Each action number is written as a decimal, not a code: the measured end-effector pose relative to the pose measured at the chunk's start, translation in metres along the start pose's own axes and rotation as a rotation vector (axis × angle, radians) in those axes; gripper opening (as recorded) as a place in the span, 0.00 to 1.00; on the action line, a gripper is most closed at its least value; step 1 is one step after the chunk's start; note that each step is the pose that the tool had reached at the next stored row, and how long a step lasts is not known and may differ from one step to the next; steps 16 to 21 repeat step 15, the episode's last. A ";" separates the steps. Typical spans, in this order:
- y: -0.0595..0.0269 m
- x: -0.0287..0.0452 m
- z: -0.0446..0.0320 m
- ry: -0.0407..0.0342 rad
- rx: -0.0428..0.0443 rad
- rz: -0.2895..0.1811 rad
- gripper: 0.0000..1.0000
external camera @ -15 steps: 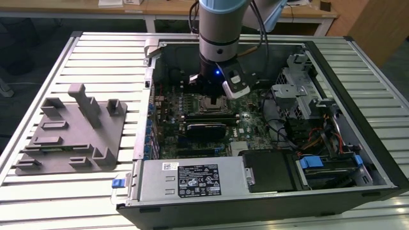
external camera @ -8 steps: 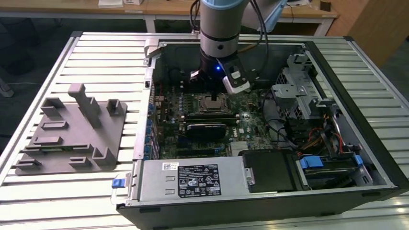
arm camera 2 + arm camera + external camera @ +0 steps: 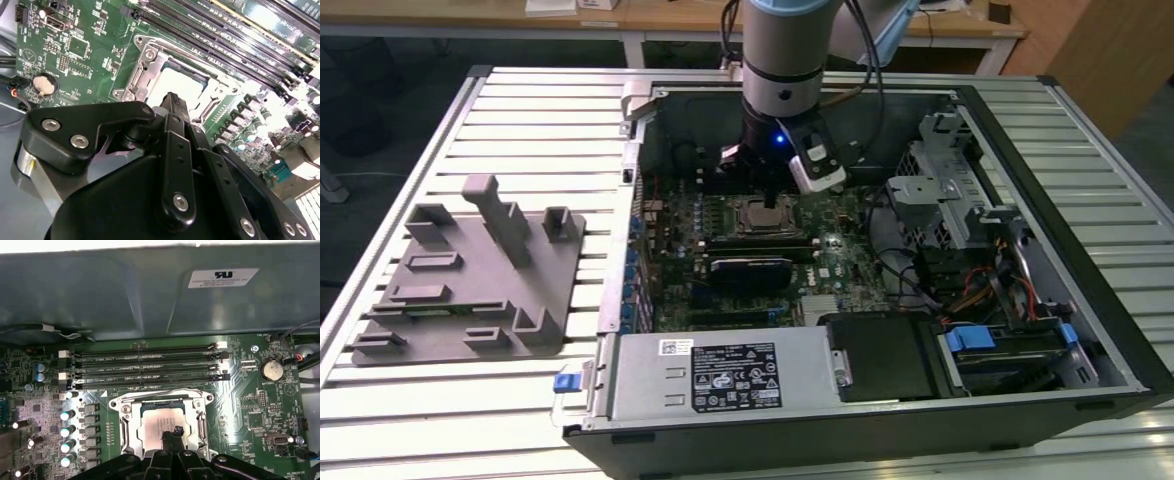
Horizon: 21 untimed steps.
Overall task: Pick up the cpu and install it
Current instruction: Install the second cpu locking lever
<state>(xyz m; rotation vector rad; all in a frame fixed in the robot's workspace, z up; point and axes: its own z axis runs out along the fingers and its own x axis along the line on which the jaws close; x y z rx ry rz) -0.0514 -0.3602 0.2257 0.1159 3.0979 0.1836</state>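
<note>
An open computer case [image 3: 1067, 250] lies on a slatted metal table [image 3: 520, 110], a grey fixture tray [image 3: 467, 290] beside it. The gripper [image 3: 172, 435] hangs over the motherboard socket [image 3: 161, 427], fingertips drawn together, touching or just above the cpu [image 3: 155, 426], already seated there. The socket frame looks unlatched.

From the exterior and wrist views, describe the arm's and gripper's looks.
The arm is a thick silver-grey cylinder with a light blue joint cap, dark cables trailing beside it. A blue light glows on its black wrist, beside a white module. The gripper is matte black, built of linked bars with silver screw heads.
</note>
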 end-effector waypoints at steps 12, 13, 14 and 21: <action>0.0019 -0.0004 -0.0132 -0.0001 0.0009 0.000 0.11; 0.0020 -0.0004 -0.0132 -0.0001 0.0009 0.000 0.11; 0.0020 -0.0004 -0.0131 -0.0001 0.0008 0.000 0.11; 0.0020 -0.0004 -0.0132 -0.0001 0.0009 0.000 0.11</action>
